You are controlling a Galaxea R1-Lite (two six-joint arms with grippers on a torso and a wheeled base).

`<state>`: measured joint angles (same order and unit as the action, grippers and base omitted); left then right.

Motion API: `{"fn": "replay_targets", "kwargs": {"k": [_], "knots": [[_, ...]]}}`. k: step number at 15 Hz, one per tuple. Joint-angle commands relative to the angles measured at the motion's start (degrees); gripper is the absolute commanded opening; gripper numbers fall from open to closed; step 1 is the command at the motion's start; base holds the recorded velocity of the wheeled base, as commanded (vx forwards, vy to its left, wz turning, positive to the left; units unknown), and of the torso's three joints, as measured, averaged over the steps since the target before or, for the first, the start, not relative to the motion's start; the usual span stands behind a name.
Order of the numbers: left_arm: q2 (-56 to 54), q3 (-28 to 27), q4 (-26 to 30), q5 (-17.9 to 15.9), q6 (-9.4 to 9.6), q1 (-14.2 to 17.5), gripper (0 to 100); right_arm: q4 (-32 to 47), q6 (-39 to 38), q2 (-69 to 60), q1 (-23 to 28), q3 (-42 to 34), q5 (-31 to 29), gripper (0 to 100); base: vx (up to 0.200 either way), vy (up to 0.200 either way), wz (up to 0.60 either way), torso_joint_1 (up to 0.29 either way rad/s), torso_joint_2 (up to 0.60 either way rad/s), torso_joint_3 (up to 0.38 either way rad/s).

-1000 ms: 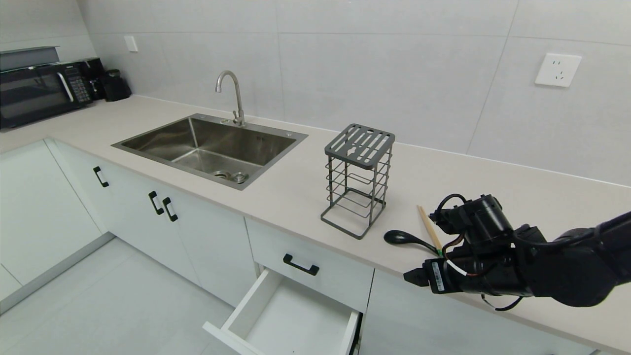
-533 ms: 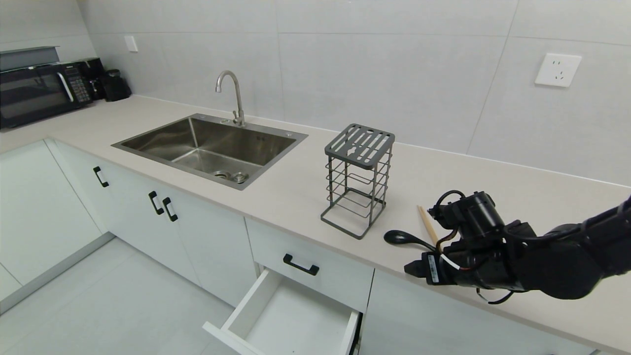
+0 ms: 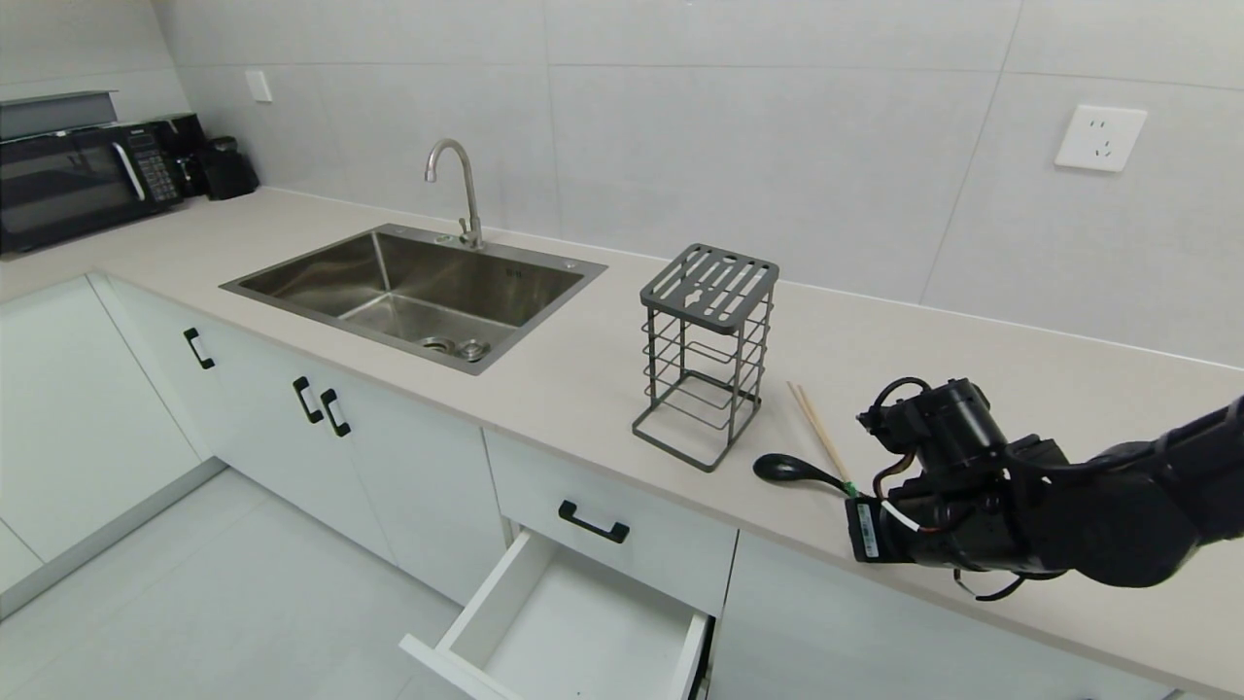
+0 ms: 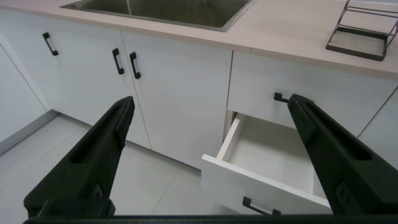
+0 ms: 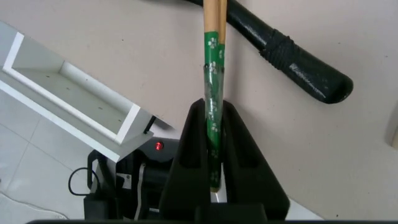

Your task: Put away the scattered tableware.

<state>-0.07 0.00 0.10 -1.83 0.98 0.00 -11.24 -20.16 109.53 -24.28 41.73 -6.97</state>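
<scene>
- Right gripper: jaws closed tight on the green-banded ends of the chopsticks, whose tips lie near the wire rack.
- Black spoon lies on the countertop, just beside the chopsticks.
- Left gripper: jaws spread wide, holding nothing, facing the open drawer.

**Matte black arm, wired at the wrist**

The right arm is matte black all over, built of rounded, bulging casings. A stubby black cylindrical camera rides its wrist, with black cables looping out beside thin red and white wires. A small white printed label marks the side of the black right gripper. The left gripper has two broad, matte black, wedge-shaped fingers.
</scene>
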Motion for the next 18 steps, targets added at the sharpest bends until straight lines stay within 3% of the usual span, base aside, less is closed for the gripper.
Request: {"fn": "replay_targets", "kwargs": {"k": [1,11,14,16,18], "knots": [[0.07,0.0,-0.01,-0.02,-0.01,0.0,100,-0.01,0.04,-5.29,2.14,-0.16,-0.5,0,0.0,0.0,0.0,0.0,0.0,0.0],[0.07,0.0,-0.01,-0.02,-0.01,0.0,100,5.0,1.88,-35.88,1.26,-5.87,2.84,0,0.0,0.0,0.0,0.0,0.0,0.0],[0.07,0.0,-0.01,-0.02,-0.01,0.0,100,5.0,3.9,-40.8,1.26,-7.1,6.09,0,0.0,0.0,0.0,0.0,0.0,0.0],[0.07,0.0,-0.01,-0.02,-0.01,0.0,100,5.0,9.79,-45.11,0.47,-7.89,11.28,0,0.0,0.0,0.0,0.0,0.0,0.0],[0.07,0.0,-0.01,-0.02,-0.01,0.0,100,5.53,15.42,-50.21,-5.34,-9.12,15.94,0,0.0,0.0,0.0,0.0,0.0,0.0]]}}
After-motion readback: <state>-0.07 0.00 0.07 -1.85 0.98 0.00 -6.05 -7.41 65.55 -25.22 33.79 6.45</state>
